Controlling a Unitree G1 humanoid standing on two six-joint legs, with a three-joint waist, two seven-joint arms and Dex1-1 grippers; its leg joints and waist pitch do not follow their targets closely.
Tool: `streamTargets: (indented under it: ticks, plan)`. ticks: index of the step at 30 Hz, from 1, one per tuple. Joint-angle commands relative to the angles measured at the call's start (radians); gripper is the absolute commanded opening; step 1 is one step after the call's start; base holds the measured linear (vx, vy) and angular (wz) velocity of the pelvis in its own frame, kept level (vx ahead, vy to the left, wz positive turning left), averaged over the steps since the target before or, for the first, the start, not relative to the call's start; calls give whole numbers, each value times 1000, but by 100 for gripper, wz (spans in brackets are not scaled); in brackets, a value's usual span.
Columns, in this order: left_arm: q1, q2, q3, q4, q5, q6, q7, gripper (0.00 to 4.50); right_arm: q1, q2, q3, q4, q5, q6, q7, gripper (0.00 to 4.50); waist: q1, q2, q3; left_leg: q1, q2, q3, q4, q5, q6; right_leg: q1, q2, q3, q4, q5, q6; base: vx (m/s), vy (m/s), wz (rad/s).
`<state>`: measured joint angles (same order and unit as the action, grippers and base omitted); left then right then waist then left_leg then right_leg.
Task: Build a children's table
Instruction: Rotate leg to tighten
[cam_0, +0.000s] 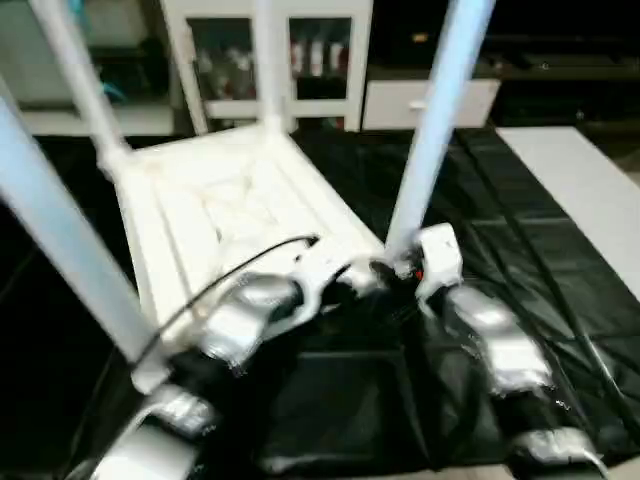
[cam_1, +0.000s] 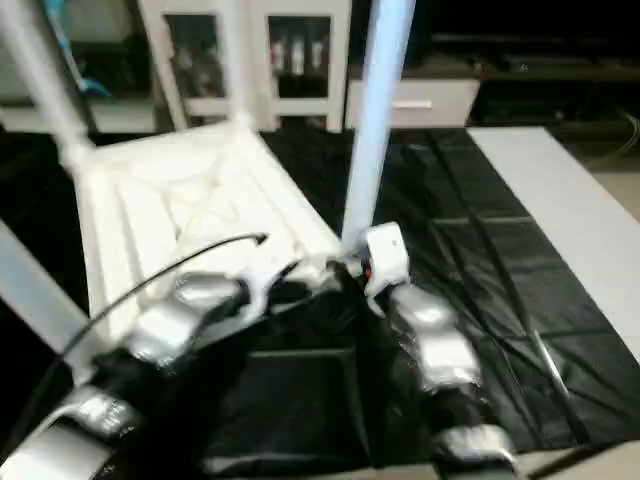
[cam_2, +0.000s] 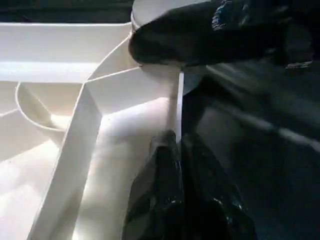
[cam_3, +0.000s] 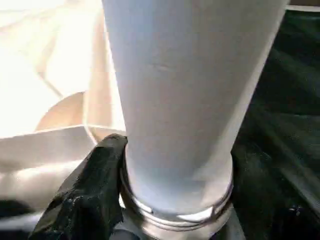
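While the tabletop (cam_0: 235, 215) lies underside up on the black sheet (cam_0: 520, 230), four legs stand from its corner sockets: far left (cam_0: 75, 70), far right (cam_0: 268, 60), near left (cam_0: 55, 235) and near right (cam_0: 435, 120).

Right gripper (cam_3: 175, 200): its two black fingers straddle the base of the near right leg at the threaded collar, one to each side. Whether they are actually clamped on the tube cannot be told.

Left gripper (cam_2: 180, 150): fingers pressed together, pinching the thin edge wall of the tabletop just beside that same socket.

Risk, as a judgement: if the near right leg is not fully seated, sideways force from the right gripper could cross the thread or tilt the tube. The left pinch is narrow, so the tabletop could slip and skid on the sheet.

Count: one tabletop, four legs, two grippers, one flat white board (cam_0: 590, 200) well apart on the right.
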<state>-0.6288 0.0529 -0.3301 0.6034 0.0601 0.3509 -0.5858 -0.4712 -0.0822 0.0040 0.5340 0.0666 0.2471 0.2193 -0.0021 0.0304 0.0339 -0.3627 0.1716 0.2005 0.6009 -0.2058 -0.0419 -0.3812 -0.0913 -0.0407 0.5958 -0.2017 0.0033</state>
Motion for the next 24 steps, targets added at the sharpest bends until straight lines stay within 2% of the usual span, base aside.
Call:
streamTargets:
  ticks: [1,4,5,11,14,15,17,19,20,21,23,24]
  plan:
    - [-10,-24,18,104,29,-6,144,0,-14,48,98,37,-50,-8,-15,273,-2,-7,-42,14,48,-35,-90,-326,-16,12,-51,32,-94,-344,-178,0,0,0]
    - [-27,-36,19,135,41,-24,176,0,-53,88,35,85,-7,-4,-68,272,3,-8,-45,5,48,-33,-89,-285,13,19,-55,33,-90,-299,-185,0,0,0]
    - [-30,-39,21,139,42,-27,178,0,-62,97,27,94,-4,-9,-77,272,3,-8,-45,5,48,-33,-89,-285,13,19,-55,33,-90,-299,-185,0,0,0]
    - [-37,-33,23,162,51,-71,158,0,-76,115,34,112,-29,-51,-76,272,7,-8,-46,4,50,-31,-89,-257,30,21,-56,32,-87,-269,-194,0,0,0]
    - [-9,6,3,109,46,-76,82,0,-53,78,39,51,-16,-69,-13,272,7,-8,-45,4,51,-32,-90,-269,30,20,-57,32,-89,-295,-189,0,0,0]
    - [-2,17,-2,98,47,-72,67,0,-46,69,38,34,-11,-64,3,307,9,-8,-46,4,53,-31,-90,-263,33,21,-57,32,-88,-286,-188,0,0,0]
    - [11,33,-11,77,47,-79,37,0,-33,51,41,4,-5,-58,31,342,10,-7,-46,2,54,-30,-90,-240,41,24,-56,32,-84,-247,-195,0,0,0]
    - [48,80,-34,18,44,-101,-54,0,-2,2,49,-68,16,-36,121,348,9,-8,-46,0,54,-30,-90,-232,51,27,-56,32,-82,-225,-201,0,0,0]
    - [56,90,-40,6,44,-108,-73,0,3,-7,49,-80,19,-31,134,362,9,-7,-46,-5,56,-31,-90,-215,60,30,-56,32,-78,-204,-200,0,0,0]
    - [58,92,-42,2,44,-110,-78,0,5,-9,50,-83,19,-29,138,377,8,-5,-47,-4,57,-32,-91,-208,62,30,-56,32,-76,-195,-204,0,0,0]
    - [106,170,-76,-90,28,-114,-203,0,45,-93,66,-179,72,34,296,387,8,-9,-48,-2,60,-31,-88,-196,70,33,-55,33,-73,-169,-215,0,0,0]
    - [123,196,-82,-126,18,-99,-243,0,64,-134,83,-221,88,61,371,406,9,-5,-47,0,63,-30,-88,-188,77,28,-55,35,-69,-143,-227,0,0,0]
